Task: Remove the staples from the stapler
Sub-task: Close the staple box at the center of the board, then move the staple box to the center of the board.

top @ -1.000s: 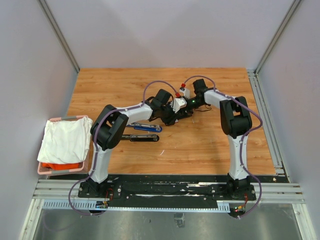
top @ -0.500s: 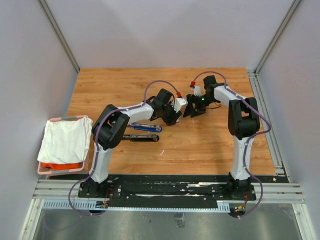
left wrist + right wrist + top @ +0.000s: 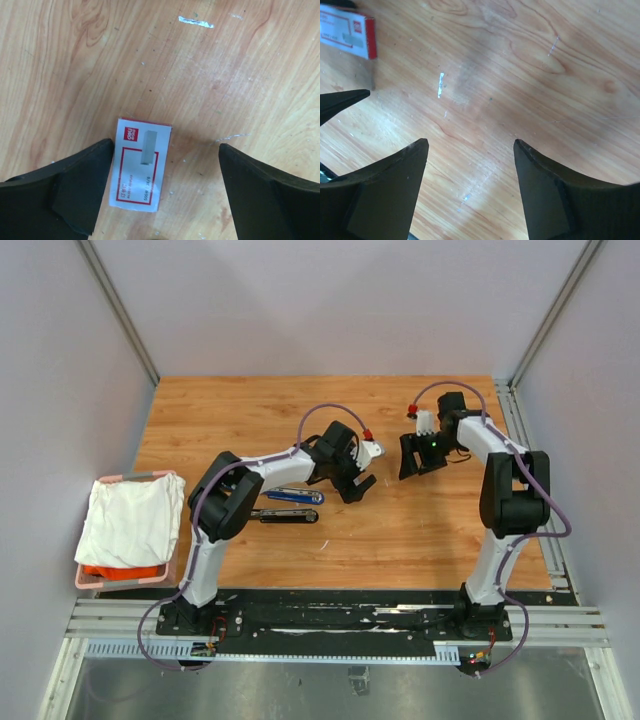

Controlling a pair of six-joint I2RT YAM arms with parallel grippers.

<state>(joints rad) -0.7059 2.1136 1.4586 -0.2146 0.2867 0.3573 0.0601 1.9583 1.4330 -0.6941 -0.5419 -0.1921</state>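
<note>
Wood-grain bench with plain grey walls around it, a pretty bare setup. The left tool is spread wide with nothing pinched. It hangs over a small red-and-white staple box that lies flat on the wood, much closer to the finger on the left of that wrist view than to the other one. There's a grey bar on the box's face (printed picture or real strip, I honestly can't tell).

There's a tiny silvery sliver, just a scrap or mark, on the bench, well apart from the box and beyond the fingertips. The right wrist view shows a similar sliver.

The right tool is also spread, with only bare wood between its fingers. From above it sits off to the right of the left one, and they aren't touching.

The stapler is blue and lies flat behind the left tool, under that arm's forearm. A long black piece lies just beside it. At the far left edge there's a pink basket with a white cloth bundled in it.
</note>
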